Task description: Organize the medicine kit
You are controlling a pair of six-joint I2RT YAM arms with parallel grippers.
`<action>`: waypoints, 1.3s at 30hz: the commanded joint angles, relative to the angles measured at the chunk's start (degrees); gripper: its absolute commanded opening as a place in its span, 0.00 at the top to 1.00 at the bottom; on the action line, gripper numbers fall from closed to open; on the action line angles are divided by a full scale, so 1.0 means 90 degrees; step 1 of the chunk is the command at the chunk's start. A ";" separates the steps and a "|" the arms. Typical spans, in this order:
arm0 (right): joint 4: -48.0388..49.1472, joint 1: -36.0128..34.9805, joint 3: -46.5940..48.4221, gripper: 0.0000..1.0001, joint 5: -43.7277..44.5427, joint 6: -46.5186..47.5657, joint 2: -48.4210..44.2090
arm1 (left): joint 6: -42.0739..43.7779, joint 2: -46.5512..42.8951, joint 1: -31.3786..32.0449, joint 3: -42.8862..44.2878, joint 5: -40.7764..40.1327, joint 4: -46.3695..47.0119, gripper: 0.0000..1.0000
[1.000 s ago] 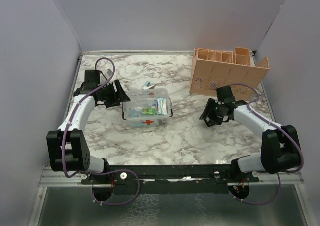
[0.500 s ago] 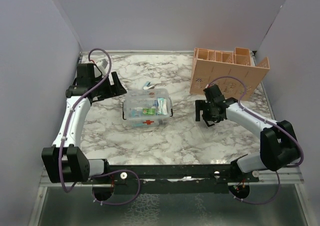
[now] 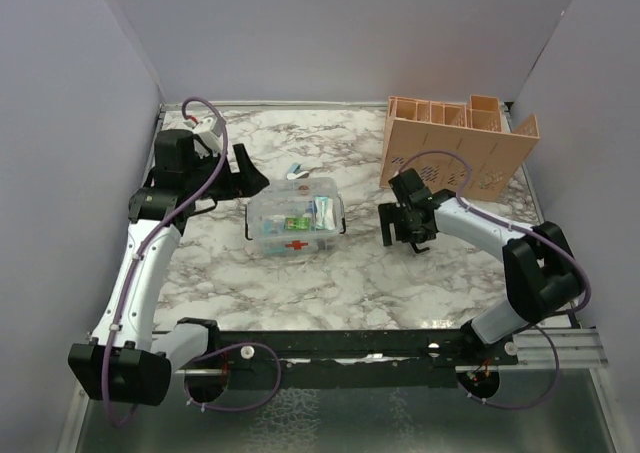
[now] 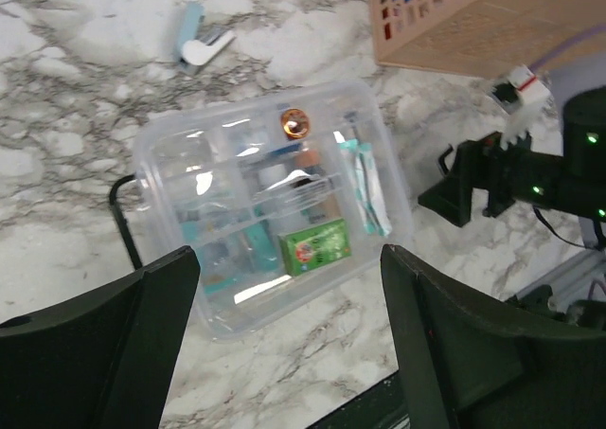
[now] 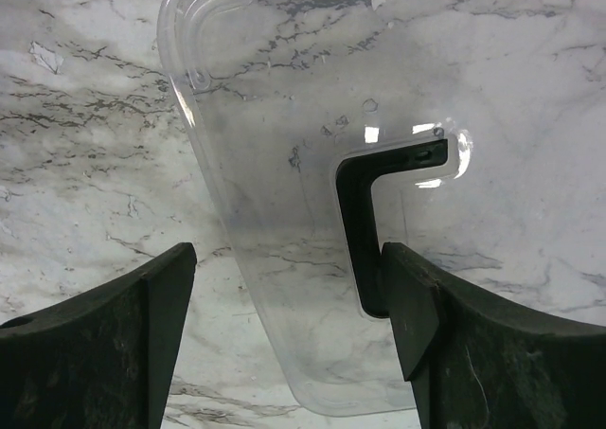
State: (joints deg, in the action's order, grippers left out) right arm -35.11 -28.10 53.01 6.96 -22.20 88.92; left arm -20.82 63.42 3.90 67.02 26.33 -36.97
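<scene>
The clear medicine box (image 3: 295, 218) sits mid-table, its black handles at the two ends. In the left wrist view the box (image 4: 265, 202) holds a green packet (image 4: 315, 246), a copper round (image 4: 295, 123) and a tube (image 4: 365, 187). A blue-and-white item (image 3: 298, 171) lies behind the box on the marble. My left gripper (image 3: 248, 173) is open and empty, above the box's back left (image 4: 289, 353). My right gripper (image 3: 395, 225) is open and empty just right of the box. Its fingers straddle, from above, a clear plastic panel (image 5: 284, 211) with a black clip (image 5: 365, 230).
An orange compartment organizer (image 3: 455, 148) stands at the back right, close behind my right arm; it also shows in the left wrist view (image 4: 464, 17). Grey walls close the table on the left, back and right. The table's near edge is a black rail (image 3: 330, 343).
My left gripper has lifted and shifted slightly back. My right gripper has stayed in about the same place, right of the box. The box has not moved.
</scene>
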 commanded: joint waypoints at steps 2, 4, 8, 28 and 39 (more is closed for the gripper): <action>-0.0065 -0.0160 0.0120 0.21 0.0405 -0.0052 0.0292 | -0.0416 -0.0475 0.0715 -0.0226 0.0460 0.0719 0.19; -0.0093 -0.0297 0.0130 0.22 0.0533 -0.0030 0.0378 | -0.0531 -0.0622 0.0854 -0.0305 0.0618 0.0967 0.19; -0.0342 -0.0600 0.0300 0.22 0.0931 -0.0206 0.0708 | -0.1018 -0.0905 0.1090 -0.0661 0.0583 0.1527 0.19; -0.0882 -0.0872 0.1026 0.54 0.0974 -0.1132 0.0587 | -0.2420 -0.1669 0.1923 -0.2390 0.0236 0.2949 0.19; -0.0732 -0.0872 0.0938 0.54 0.0521 -0.1835 0.0089 | -0.2938 -0.1187 0.3878 -0.3275 -0.1142 0.4632 0.18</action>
State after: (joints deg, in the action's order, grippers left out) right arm -43.53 -35.64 60.90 16.01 -33.85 91.59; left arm -45.06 50.00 32.64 38.63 22.98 -4.95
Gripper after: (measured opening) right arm 0.571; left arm 0.815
